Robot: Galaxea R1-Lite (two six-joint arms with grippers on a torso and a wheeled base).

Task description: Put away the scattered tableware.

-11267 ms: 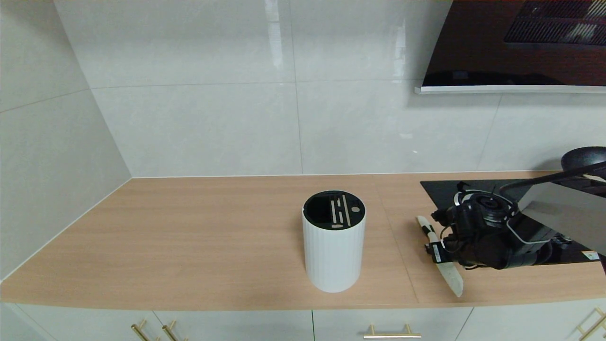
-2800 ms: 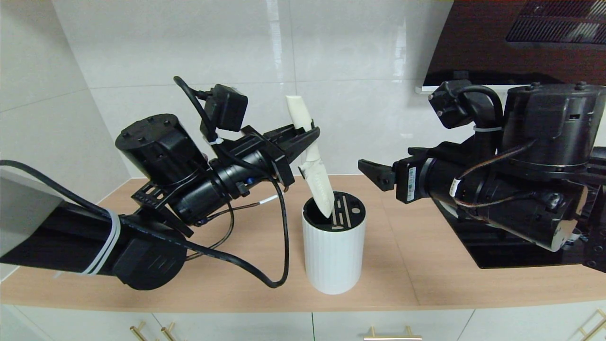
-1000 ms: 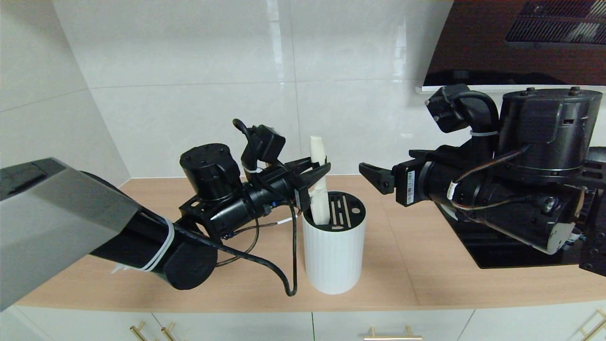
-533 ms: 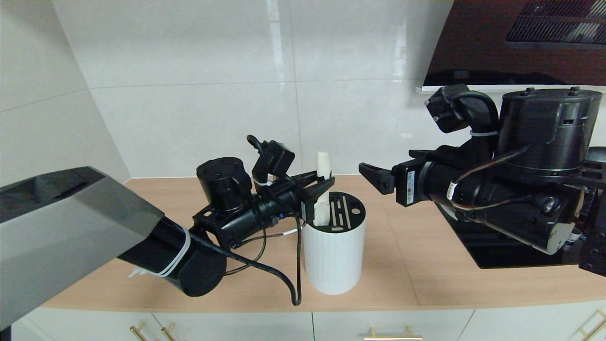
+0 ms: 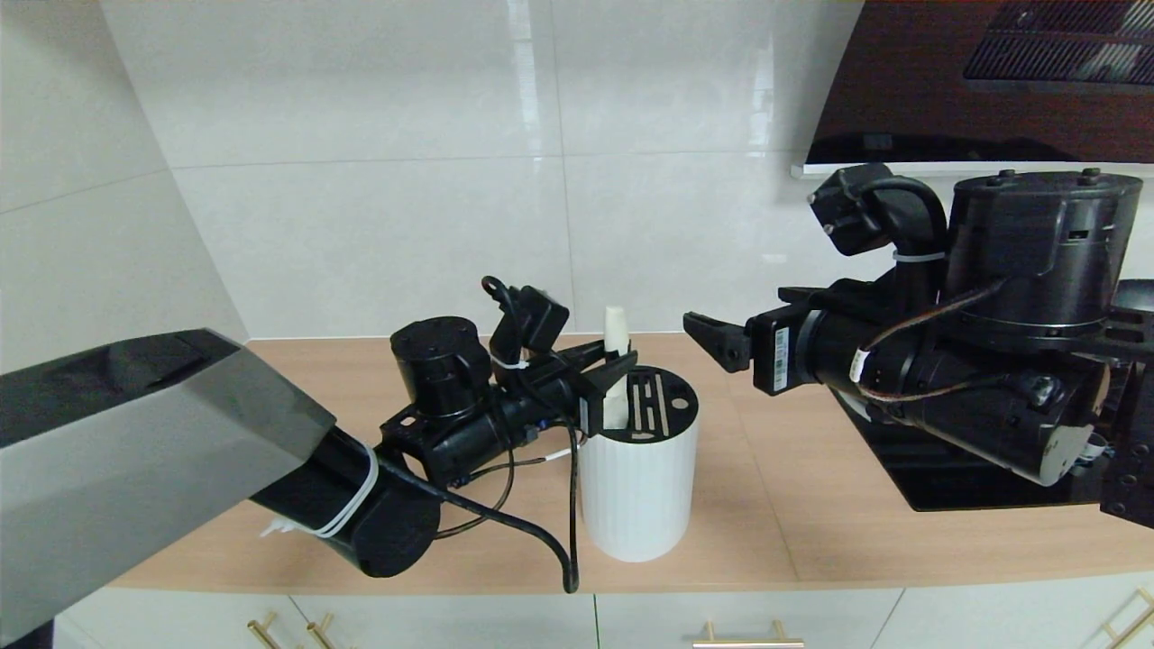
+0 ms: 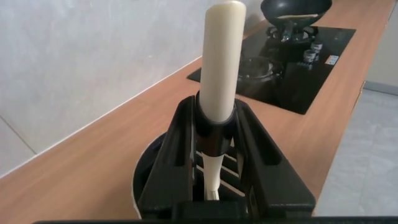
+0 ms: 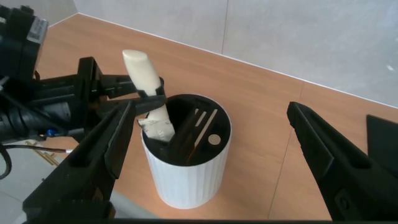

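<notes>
L claw [image 5: 620, 356] pinching knife [image 5: 616, 323] by handle, blade sunk in left slot of holder [image 5: 638, 487], mid surface [image 5: 793, 532]. R claw [image 5: 712, 335] spread, hanging right of holder, not touching.

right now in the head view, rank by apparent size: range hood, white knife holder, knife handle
1. range hood, cut off by the frame
2. white knife holder
3. knife handle, smallest by far

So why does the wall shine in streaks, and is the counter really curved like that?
Head view: lamp glare streaks down the glossy wall tiles, and the wide lens bows the front edge of the counter, which is probably straight. Right wrist view: its back edge runs straight.
</notes>
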